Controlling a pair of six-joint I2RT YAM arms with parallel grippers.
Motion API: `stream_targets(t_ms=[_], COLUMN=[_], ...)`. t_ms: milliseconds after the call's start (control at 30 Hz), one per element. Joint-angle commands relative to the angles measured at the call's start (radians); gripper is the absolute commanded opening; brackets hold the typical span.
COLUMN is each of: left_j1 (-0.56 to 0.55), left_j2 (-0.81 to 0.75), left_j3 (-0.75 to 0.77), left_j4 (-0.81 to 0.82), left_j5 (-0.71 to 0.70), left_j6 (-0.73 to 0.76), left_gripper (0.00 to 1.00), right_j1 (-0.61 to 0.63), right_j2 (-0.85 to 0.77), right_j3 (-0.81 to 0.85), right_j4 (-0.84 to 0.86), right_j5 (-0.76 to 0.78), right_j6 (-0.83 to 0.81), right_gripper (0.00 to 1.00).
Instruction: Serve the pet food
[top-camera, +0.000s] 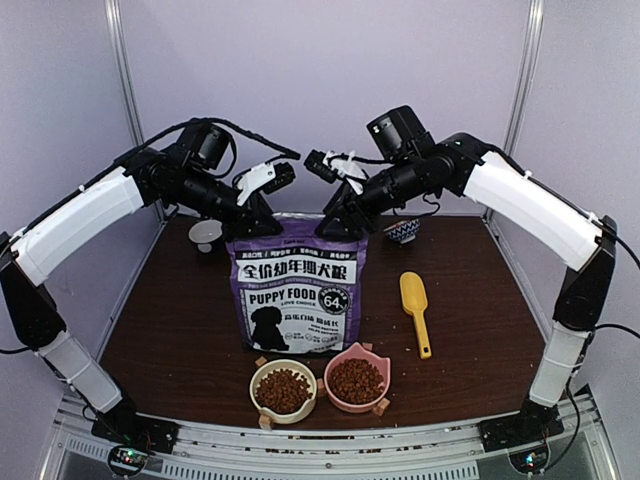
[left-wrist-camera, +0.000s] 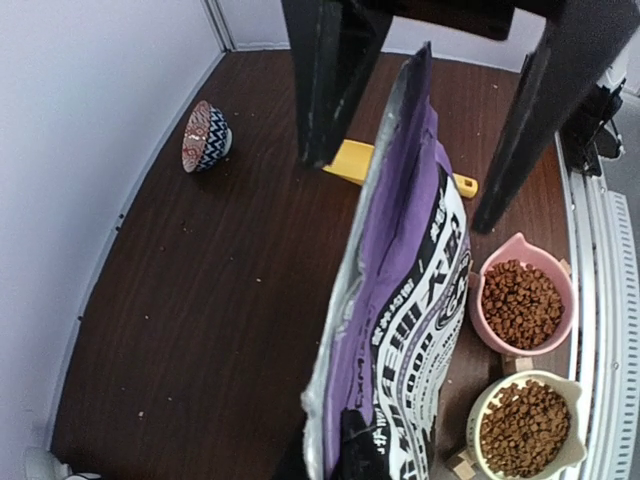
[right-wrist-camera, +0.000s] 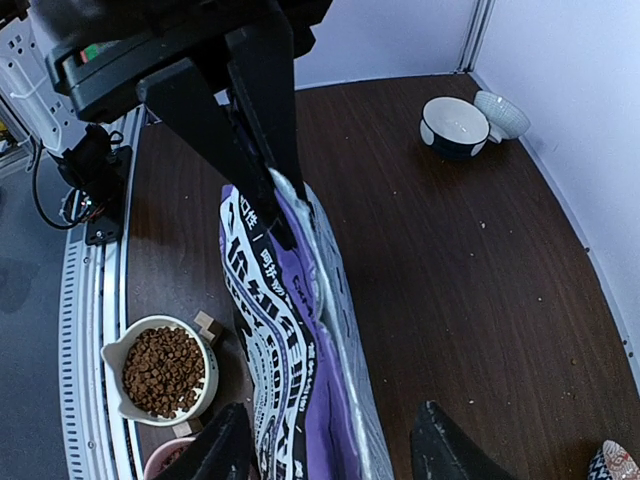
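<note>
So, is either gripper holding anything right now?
Yes: left gripper pinches the bag at its top edge; right gripper straddles that edge, jaws open.

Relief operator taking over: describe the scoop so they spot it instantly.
Find the tall purple bag standing mid-table. Right of it in the top view, the yellow scoop lies flat on the dark tabletop, handle toward the arm bases. It is the only yellow, long-handled thing; its neighbours are round bowls.

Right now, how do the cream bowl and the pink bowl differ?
Colour: the cream bowl is pale yellowish, the pink bowl is pink. Place: the cream bowl stands on the left arm's side, the pink bowl on the right arm's side, nearer the yellow scoop. Both hold brown kibble, in front of the purple bag.
</note>
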Motion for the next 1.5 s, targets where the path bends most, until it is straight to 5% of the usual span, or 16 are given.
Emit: stream_targets(t_ms=[0, 167, 300, 367, 467, 667, 900, 1033, 1267, 1300, 1400, 1467], left_j1=[-0.007, -0.007, -0.007, -0.007, -0.008, -0.012, -0.027, -0.032, -0.033, -0.033, -0.033, -0.033], left_j2=[-0.010, -0.010, -0.009, -0.009, -0.005, 0.018, 0.064, 0.071, 0.032, 0.022, -0.010, -0.043], left_j3=[0.015, 0.012, 0.008, 0.000, -0.013, -0.023, -0.003, -0.006, -0.073, -0.082, -0.112, -0.138], left_j4=[-0.004, -0.004, 0.024, 0.049, 0.092, 0.167, 0.187, 0.189, 0.257, 0.273, 0.315, 0.357], left_j5=[0.046, 0.052, 0.081, 0.107, 0.127, 0.160, 0.174, 0.179, 0.150, 0.137, 0.102, 0.079], left_j6=[0.003, 0.002, -0.011, -0.028, -0.052, -0.091, -0.103, -0.104, -0.135, -0.145, -0.173, -0.196], left_gripper=[0.00, 0.00, 0.02, 0.15, 0.27, 0.30, 0.20, 0.01, 0.00, 0.02, 0.44, 0.58], right_j1=[0.011, 0.020, 0.020, 0.021, 0.021, 0.014, 0.011, 0.008, -0.006, -0.010, -0.026, -0.035], right_j2=[0.043, 0.081, 0.092, 0.082, 0.043, -0.009, -0.012, -0.025, -0.075, -0.085, -0.130, -0.167], right_j3=[0.067, 0.100, 0.094, 0.079, 0.003, -0.064, -0.073, -0.098, -0.183, -0.201, -0.257, -0.304], right_j4=[-0.041, -0.044, -0.027, 0.009, 0.090, 0.194, 0.201, 0.222, 0.324, 0.345, 0.416, 0.472], right_j5=[-0.003, -0.019, -0.020, -0.020, -0.029, -0.080, -0.095, -0.098, -0.114, -0.115, -0.123, -0.127], right_j6=[-0.021, -0.030, -0.027, -0.016, 0.002, 0.035, 0.043, 0.053, 0.105, 0.116, 0.158, 0.201], right_gripper=[0.54, 0.41, 0.09, 0.00, 0.00, 0.00, 0.00, 0.00, 0.00, 0.04, 0.37, 0.50])
